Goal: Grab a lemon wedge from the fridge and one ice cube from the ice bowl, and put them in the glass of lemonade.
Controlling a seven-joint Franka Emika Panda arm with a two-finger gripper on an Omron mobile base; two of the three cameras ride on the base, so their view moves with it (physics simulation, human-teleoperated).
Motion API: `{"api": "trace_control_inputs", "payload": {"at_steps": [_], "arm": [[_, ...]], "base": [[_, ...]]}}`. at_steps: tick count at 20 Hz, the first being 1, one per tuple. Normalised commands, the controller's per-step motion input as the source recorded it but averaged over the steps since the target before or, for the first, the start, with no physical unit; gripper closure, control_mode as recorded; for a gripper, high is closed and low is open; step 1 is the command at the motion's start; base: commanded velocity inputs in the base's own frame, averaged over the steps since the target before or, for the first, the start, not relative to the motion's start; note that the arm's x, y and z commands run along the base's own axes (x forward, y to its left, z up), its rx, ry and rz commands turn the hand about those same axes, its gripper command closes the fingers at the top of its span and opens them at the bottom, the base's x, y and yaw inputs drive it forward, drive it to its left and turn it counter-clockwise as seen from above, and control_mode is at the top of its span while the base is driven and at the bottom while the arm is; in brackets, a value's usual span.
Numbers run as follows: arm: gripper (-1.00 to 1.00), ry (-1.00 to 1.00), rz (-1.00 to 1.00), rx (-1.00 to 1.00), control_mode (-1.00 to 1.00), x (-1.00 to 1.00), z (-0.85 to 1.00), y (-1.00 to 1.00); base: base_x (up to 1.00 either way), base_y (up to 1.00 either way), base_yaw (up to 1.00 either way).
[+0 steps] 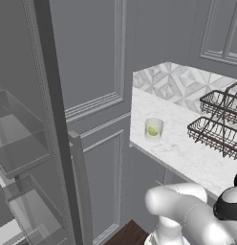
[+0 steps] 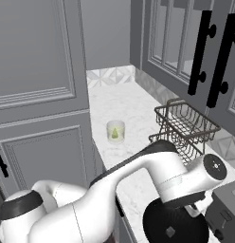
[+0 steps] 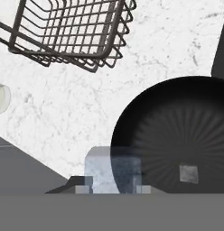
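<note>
My gripper (image 3: 112, 188) is shut on a pale, translucent ice cube (image 3: 109, 167), held above the counter at the rim of the black ice bowl (image 3: 177, 131). Another ice cube (image 3: 189, 173) lies inside that bowl (image 2: 157, 223). The glass of lemonade (image 1: 153, 129) stands on the marble counter near its left end, with a yellow-green lemon wedge (image 1: 152, 131) inside it. The same glass (image 2: 115, 131) sits well to the left of the bowl, and at the left edge of the hand view (image 3: 1, 98). The fridge (image 1: 25, 143) stands open at the left, showing clear bins.
A dark wire basket rack (image 2: 185, 124) stands on the counter between glass and bowl, toward the wall. A grey appliance (image 2: 228, 216) sits right of the bowl. Upper cabinets with black handles (image 2: 202, 52) hang above. The open fridge door edge (image 1: 56, 119) rises left of the counter.
</note>
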Motion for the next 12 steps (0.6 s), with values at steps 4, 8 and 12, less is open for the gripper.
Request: {"api": "trace_control_inputs", "payload": {"at_steps": [4,8,12], "arm": [[1.0,-0.15,0.0,0.0,-1.0,0.04,0.3,0.79],[1.0,-0.22,0.0,0.0,-1.0,0.04,0.36,0.96],[1.0,-0.23,0.0,0.0,-1.0,0.25,0.34,1.0]], "base": [[0.0,0.0,0.0],[0.0,0.0,0.0],[0.0,0.0,0.0]]}}
